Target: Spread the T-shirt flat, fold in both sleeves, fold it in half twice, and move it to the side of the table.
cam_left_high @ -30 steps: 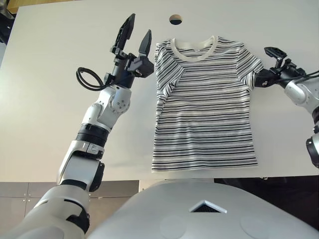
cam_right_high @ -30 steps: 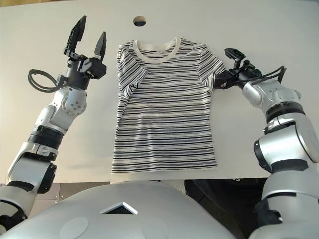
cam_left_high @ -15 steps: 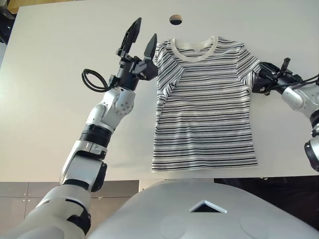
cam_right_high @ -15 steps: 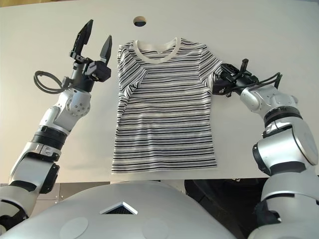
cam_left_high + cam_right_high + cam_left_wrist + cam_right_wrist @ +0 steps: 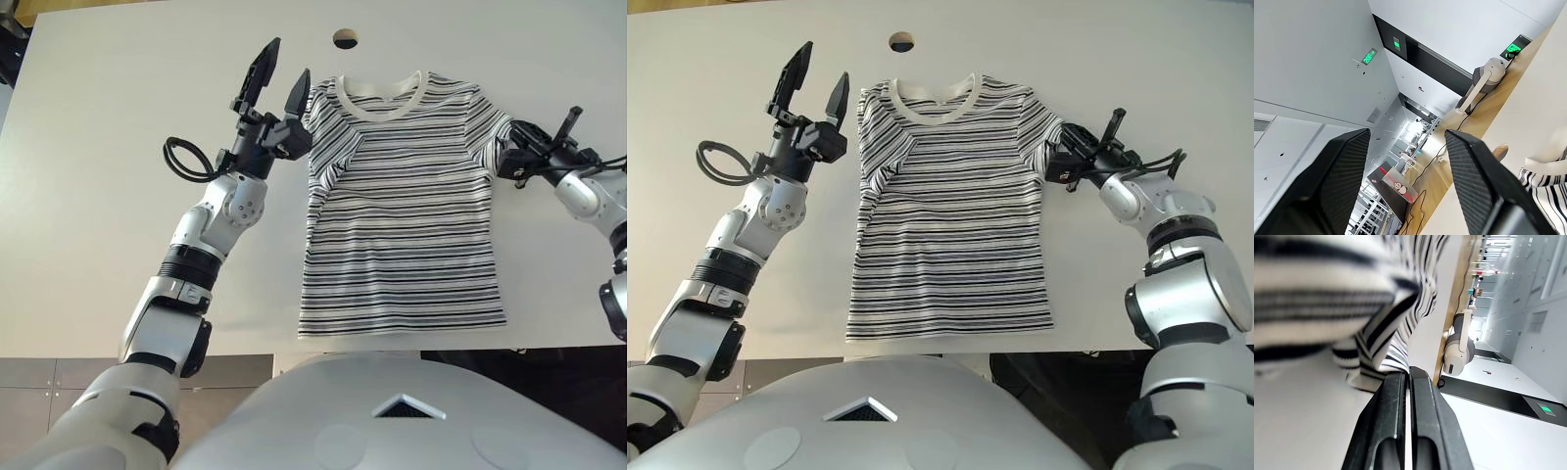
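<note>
A black-and-white striped T-shirt lies front up on the white table, collar away from me. Its sleeve on my left is tucked in over the chest. The sleeve on my right sticks out. My right gripper sits at that sleeve's outer edge, low on the table. In the right wrist view its fingers are pressed together with striped fabric at their tips. My left gripper is raised just left of the shirt's shoulder, open and holding nothing, and its two fingers stand wide apart.
A round cable hole is in the table just beyond the collar. A black cable loop hangs off my left wrist. The table's front edge runs just below the shirt's hem. Bare tabletop stretches left of the shirt.
The right gripper went from open beside the sleeve to shut at its edge. The left gripper, still open, moved right, closer to the shirt's shoulder.
</note>
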